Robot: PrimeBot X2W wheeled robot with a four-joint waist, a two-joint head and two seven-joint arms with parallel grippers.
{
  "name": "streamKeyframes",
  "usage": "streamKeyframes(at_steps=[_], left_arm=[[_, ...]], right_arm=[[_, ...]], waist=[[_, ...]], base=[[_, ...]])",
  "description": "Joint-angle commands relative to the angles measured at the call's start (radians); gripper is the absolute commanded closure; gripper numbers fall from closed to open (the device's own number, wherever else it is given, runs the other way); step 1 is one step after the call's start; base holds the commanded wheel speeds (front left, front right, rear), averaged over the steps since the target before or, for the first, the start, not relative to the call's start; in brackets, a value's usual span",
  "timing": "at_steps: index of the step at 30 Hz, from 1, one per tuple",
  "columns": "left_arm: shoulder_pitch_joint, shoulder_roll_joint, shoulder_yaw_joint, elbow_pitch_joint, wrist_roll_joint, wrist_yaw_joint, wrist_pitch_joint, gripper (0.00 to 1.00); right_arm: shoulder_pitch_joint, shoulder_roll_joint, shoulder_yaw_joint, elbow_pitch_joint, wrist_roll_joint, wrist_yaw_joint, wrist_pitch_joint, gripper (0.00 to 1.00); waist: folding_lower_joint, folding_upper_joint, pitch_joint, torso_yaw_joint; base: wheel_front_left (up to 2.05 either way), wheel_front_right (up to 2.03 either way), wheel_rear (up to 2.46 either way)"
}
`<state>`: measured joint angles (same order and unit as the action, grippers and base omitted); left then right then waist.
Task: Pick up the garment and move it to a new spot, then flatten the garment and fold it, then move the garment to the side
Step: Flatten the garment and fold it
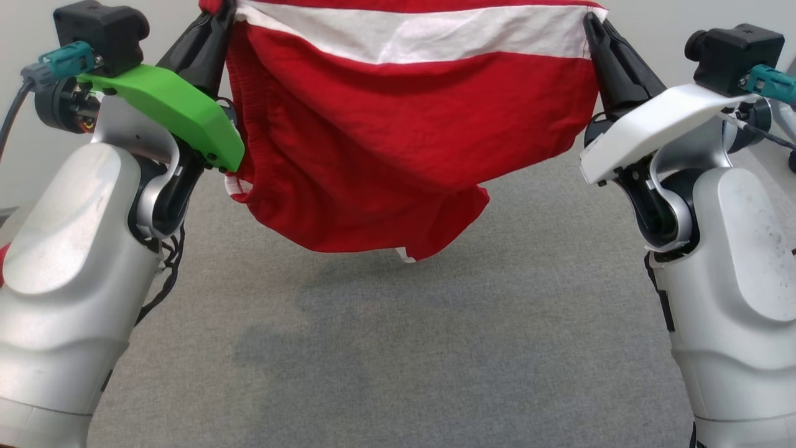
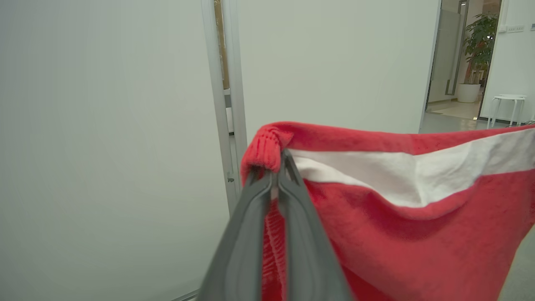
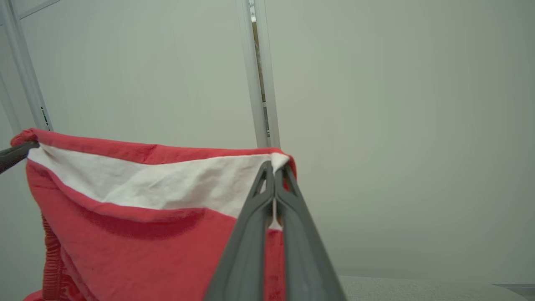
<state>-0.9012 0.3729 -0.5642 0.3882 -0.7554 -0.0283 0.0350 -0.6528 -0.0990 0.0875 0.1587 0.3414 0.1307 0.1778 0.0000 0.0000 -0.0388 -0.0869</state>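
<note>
Pale left forearm (image 1: pixel 68 249) and right forearm (image 1: pixel 740 249) stand at the near corners of the grey bench (image 1: pixel 435 361). Between them the red garment (image 1: pixel 404 137) hangs in the air, stretched wide, its lowest fold clear of the bench toward the far edge. Left claw (image 1: pixel 225 14) is pinched tight on the ribbed red corner. Right claw (image 1: pixel 591 25) is clamped on the opposite corner, at the end of the white band (image 1: pixel 410 34).

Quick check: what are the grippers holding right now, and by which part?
Both hold the red-and-white garment, clear of the grey surface: left gripper shut on its top left corner, right gripper shut on its top right corner.
</note>
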Motion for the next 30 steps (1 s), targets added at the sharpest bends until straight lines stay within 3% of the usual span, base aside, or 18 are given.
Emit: streamKeyframes(at_steps=[1,9,12,15,18,25,30], left_arm=[[-0.023,0.009,-0.003,0.005,0.009,0.003,0.004,1.00],[-0.238,-0.020,-0.023,0.098,0.072,0.007,0.039,1.00],[-0.373,-0.055,-0.016,0.183,0.104,0.023,0.022,1.00],[-0.501,-0.069,-0.054,0.279,0.172,0.011,-0.007,1.00],[-0.652,-0.093,-0.049,0.376,0.216,0.024,-0.081,1.00],[-0.821,-0.156,-0.016,0.571,0.233,0.044,-0.264,1.00],[-0.794,-0.187,0.003,0.643,0.227,0.023,-0.297,1.00]], right_arm=[[-0.027,0.003,0.001,0.002,-0.008,0.000,0.004,1.00],[-0.260,-0.028,-0.001,0.122,0.000,0.000,-0.028,1.00],[-0.417,-0.056,0.023,0.220,-0.028,0.000,-0.083,1.00],[-0.563,-0.052,0.045,0.347,-0.036,-0.001,-0.137,1.00],[-0.743,-0.063,0.028,0.472,-0.072,-0.001,-0.228,1.00],[-0.964,-0.041,-0.038,0.709,-0.118,-0.001,-0.420,1.00],[-0.942,-0.006,-0.063,0.797,-0.115,-0.001,-0.444,1.00]], waist=[[0.0000,0.0000,0.044,-0.010],[0.0000,0.0000,0.283,-0.030],[0.0000,0.0000,0.399,-0.035],[0.0000,0.0000,0.491,-0.043],[0.0000,0.0000,0.586,-0.040],[0.0000,0.0000,0.667,-0.024],[0.0000,0.0000,0.677,-0.016]], base=[[0.00,0.00,0.00],[0.00,0.00,0.00],[0.00,0.00,0.00],[0.00,0.00,0.00],[0.00,0.00,0.00],[0.00,0.00,0.00],[0.00,0.00,0.00]])
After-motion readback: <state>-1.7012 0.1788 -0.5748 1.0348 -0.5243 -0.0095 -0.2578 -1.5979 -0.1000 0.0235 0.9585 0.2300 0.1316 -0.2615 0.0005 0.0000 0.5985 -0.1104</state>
